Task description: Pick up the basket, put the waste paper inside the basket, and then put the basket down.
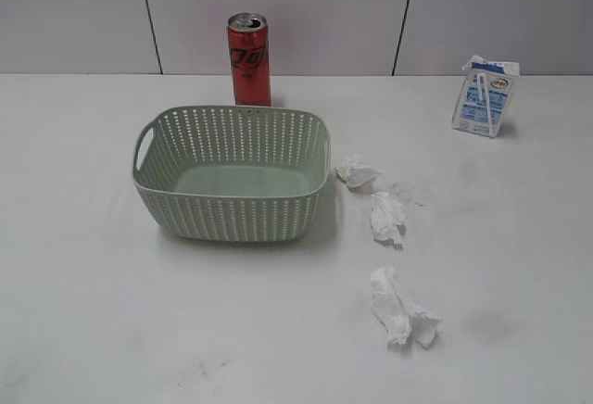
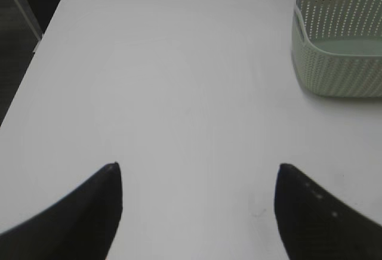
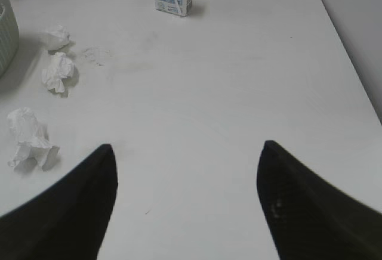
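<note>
Three containers stand on the white desk [image 1: 93, 311], as we count them: the sage-green basket [image 1: 233, 174], upright left of centre with nothing in it; a red can [image 1: 248, 58] just behind it, top opened; and a white-and-blue carton [image 1: 485, 96] far right, contents not visible. We list three wads of waste paper [image 1: 387, 216] loose on the desk right of the basket, none inside. Left fingers [image 2: 197, 179] and right fingers [image 3: 186, 160] we note spread wide, holding nothing.
</note>
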